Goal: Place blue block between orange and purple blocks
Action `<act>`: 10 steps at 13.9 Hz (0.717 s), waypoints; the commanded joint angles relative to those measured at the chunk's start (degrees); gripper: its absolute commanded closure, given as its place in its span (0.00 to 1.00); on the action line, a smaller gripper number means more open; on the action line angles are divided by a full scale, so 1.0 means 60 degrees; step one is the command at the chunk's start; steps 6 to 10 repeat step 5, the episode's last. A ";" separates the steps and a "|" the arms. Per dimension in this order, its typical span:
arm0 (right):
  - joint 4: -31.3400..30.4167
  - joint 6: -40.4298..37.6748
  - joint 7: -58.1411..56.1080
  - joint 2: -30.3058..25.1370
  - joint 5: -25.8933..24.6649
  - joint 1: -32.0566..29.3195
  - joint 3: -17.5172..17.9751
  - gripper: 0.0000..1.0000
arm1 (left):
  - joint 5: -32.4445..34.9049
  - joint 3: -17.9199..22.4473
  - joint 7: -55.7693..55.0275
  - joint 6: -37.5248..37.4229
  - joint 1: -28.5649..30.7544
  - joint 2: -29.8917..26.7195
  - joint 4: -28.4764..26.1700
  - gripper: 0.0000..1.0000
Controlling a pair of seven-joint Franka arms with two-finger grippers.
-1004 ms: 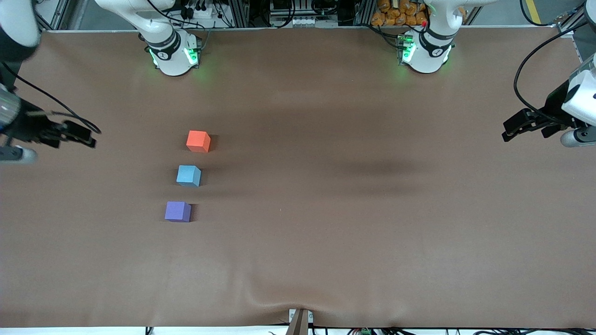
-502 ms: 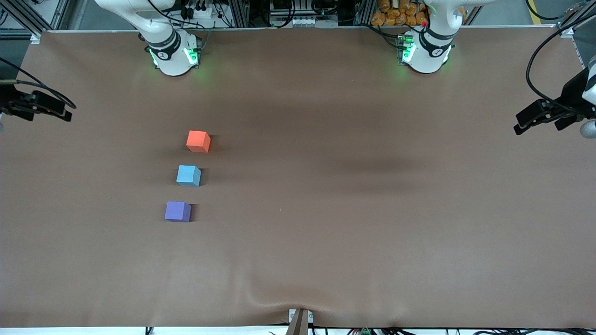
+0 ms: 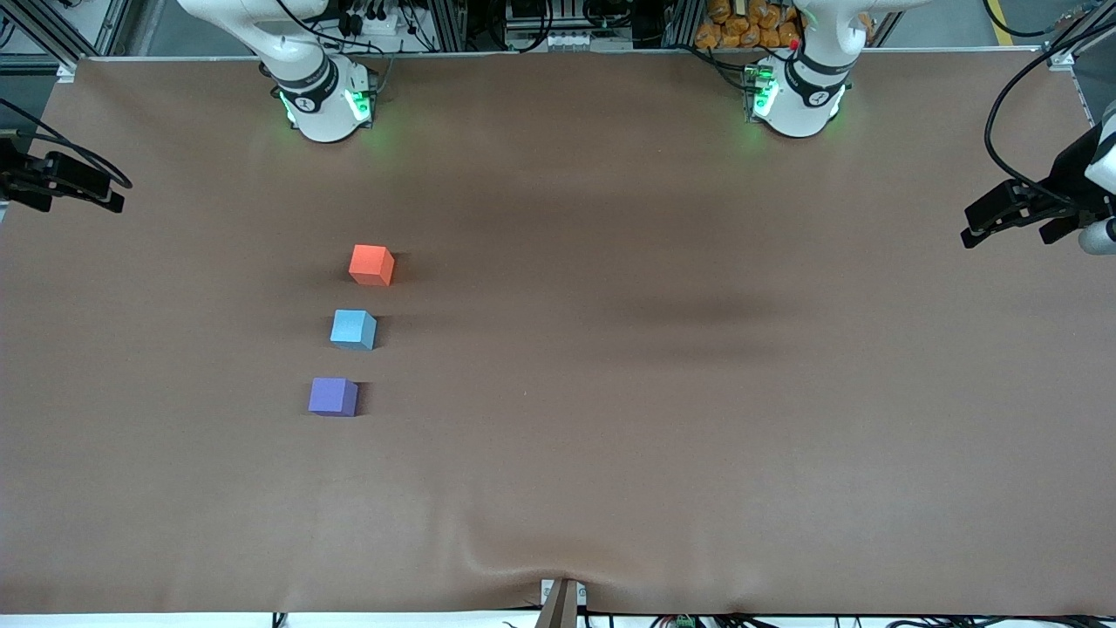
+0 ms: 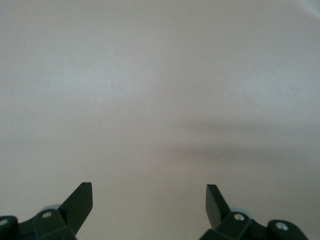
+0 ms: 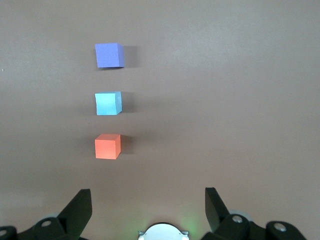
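Three small cubes stand in a line on the brown table toward the right arm's end. The orange block (image 3: 371,264) is farthest from the front camera and the purple block (image 3: 332,396) is nearest. The blue block (image 3: 353,329) stands between them, apart from both. All three also show in the right wrist view: orange (image 5: 107,146), blue (image 5: 108,103), purple (image 5: 109,55). My right gripper (image 3: 112,194) (image 5: 147,192) is open and empty, up over the table's edge at the right arm's end. My left gripper (image 3: 968,228) (image 4: 149,186) is open and empty over bare table at the left arm's end.
The two arm bases (image 3: 324,100) (image 3: 798,96) with green lights stand along the table's edge farthest from the front camera. The right arm's base also shows in the right wrist view (image 5: 162,233). The brown table cover (image 3: 610,392) has a wrinkle at the camera-side edge.
The right gripper has drawn away from the blocks, out toward the right arm's end of the table. The left gripper has shifted slightly outward. The blocks have not moved.
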 commanded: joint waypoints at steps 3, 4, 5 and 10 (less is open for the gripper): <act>0.0020 -0.0174 -0.0084 -0.0142 -0.0217 0.0024 0.0013 0.00 | 0.0098 -0.0031 0.0192 -0.0152 0.0174 0.0185 0.0214 0.00; 0.0020 -0.0174 -0.0084 -0.0142 -0.0203 0.0024 0.0013 0.00 | 0.0112 -0.0031 0.0192 -0.0152 0.0174 0.0258 0.0228 0.00; 0.0034 -0.0160 -0.0084 -0.0127 -0.0203 0.0024 0.0013 0.00 | 0.0127 -0.0045 0.0192 -0.0152 0.0174 0.0258 0.0228 0.00; 0.0034 -0.0160 -0.0084 -0.0127 -0.0203 0.0024 0.0013 0.00 | 0.0127 -0.0045 0.0192 -0.0152 0.0174 0.0258 0.0228 0.00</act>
